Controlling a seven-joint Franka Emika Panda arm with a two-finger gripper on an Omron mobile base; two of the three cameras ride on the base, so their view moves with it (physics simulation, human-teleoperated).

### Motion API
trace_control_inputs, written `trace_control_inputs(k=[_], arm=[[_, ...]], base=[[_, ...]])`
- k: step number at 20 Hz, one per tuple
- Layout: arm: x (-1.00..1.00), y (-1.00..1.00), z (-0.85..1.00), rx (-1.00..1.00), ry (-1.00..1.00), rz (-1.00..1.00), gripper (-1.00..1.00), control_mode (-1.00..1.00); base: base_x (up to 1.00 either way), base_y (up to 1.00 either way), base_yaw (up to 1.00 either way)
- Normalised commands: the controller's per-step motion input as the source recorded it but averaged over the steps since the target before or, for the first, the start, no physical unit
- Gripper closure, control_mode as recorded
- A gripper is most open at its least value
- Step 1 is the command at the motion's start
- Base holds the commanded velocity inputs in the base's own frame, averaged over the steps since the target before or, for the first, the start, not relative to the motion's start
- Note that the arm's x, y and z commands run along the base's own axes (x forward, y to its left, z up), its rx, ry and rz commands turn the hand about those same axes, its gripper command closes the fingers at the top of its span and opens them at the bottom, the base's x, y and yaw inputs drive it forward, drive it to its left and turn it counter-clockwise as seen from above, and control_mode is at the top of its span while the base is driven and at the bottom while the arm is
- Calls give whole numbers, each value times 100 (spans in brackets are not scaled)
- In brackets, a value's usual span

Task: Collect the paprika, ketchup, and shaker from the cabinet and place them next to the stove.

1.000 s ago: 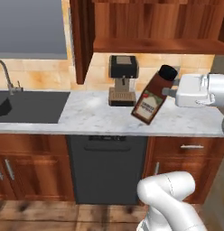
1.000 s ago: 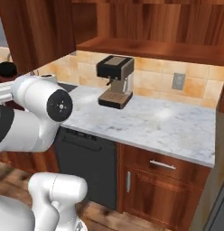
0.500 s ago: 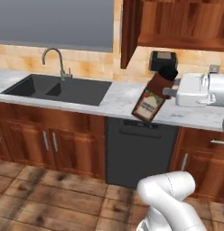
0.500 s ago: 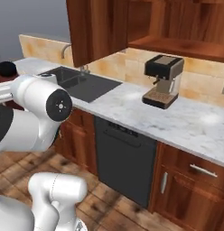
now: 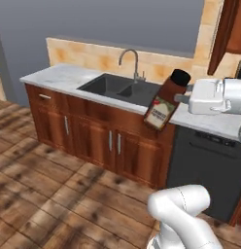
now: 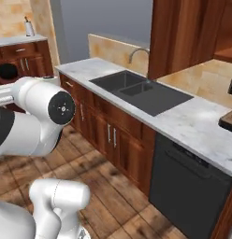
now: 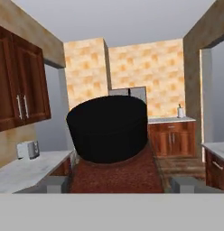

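Two-finger gripper point(image 5: 183, 98) clamped on squarish dark brown paprika bottle point(image 5: 164, 102) with black cap, tilted, held above floor in front of sink point(image 5: 120, 87) counter.

My tool point(image 5: 183, 98) holds the paprika point(image 5: 166, 100) tilted above the floor, in front of the worktop.

Place: a home kitchen, rendered.
Landmark: black double sink point(image 5: 123, 87) with a curved steel faucet point(image 5: 130, 61), set in a marble countertop point(image 5: 59, 77).
Below the sink: reddish-brown cabinets point(image 5: 93, 141) with bar handles.
Right of the sink: dark dishwasher front point(image 5: 204, 168).
Behind the sink: tan tiled backsplash point(image 5: 88, 53).
Floor: wood planks point(image 5: 49, 194).
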Motion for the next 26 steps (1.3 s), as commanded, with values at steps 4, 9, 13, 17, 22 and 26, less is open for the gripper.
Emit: trace_control_inputs(k=[4,9,13,17,22,26], arm=[[0,0,0,0,0,0,100,100],[0,0,0,0,0,0,100,100],[0,0,0,0,0,0,100,100],[0,0,0,0,0,0,100,100],[0,0,0,0,0,0,100,100],[0,0,0,0,0,0,100,100]], base=[[0,70,53],[0,71,53],[0,51,58],[7,21,62],[15,0,61],[27,-29,58]])
